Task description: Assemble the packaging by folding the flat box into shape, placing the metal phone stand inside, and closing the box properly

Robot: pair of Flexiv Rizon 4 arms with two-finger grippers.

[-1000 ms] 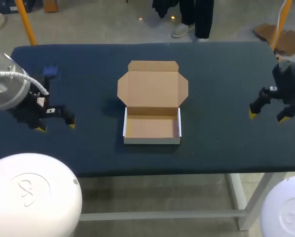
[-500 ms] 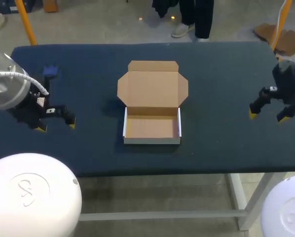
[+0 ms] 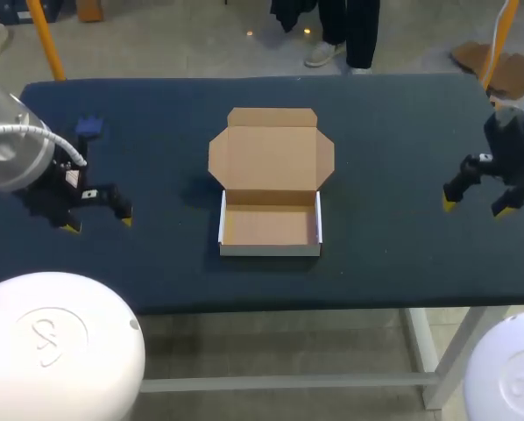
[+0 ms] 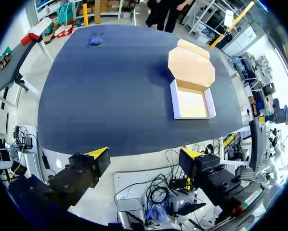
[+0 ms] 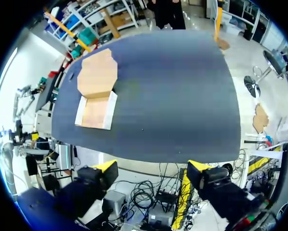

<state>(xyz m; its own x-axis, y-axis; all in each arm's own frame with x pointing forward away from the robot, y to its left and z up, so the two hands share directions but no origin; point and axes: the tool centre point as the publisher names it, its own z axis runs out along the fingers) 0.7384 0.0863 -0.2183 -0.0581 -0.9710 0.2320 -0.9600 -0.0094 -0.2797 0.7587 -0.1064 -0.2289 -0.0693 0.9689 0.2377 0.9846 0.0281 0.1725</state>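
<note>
head view: in the middle of the table (image 3: 402, 132), the box (image 3: 271, 224), already folded into a shallow tray with the lid laid back flat behind it, open side up and so ready to take something in. nothing inside yet. near the far left corner, well apart from the box, a small blue thing lying alone, most likely the phone stand (image 3: 88, 127). on the robot's side of it, the left gripper (image 3: 100, 222), fingers spread and holding nothing; probably the arm best set to fetch the phone stand. by the right edge, the right gripper (image 3: 473, 207), likewise spread wide and empty, held well clear of the box, seemingly to leave room around it. nothing between phone stand and box to get in the way.

left wrist view: left gripper (image 4: 144, 154) with fingers apart, nothing between them. ahead and off to one side, the box (image 4: 192, 103), lid flat beyond the tray. far ahead, close to the far edge of the table (image 4: 110, 96), the phone stand (image 4: 96, 40).

right wrist view: right gripper (image 5: 151, 166) open and empty. well ahead, toward the other arm's side, the box (image 5: 96, 111). phone stand too small to make out here.
</note>
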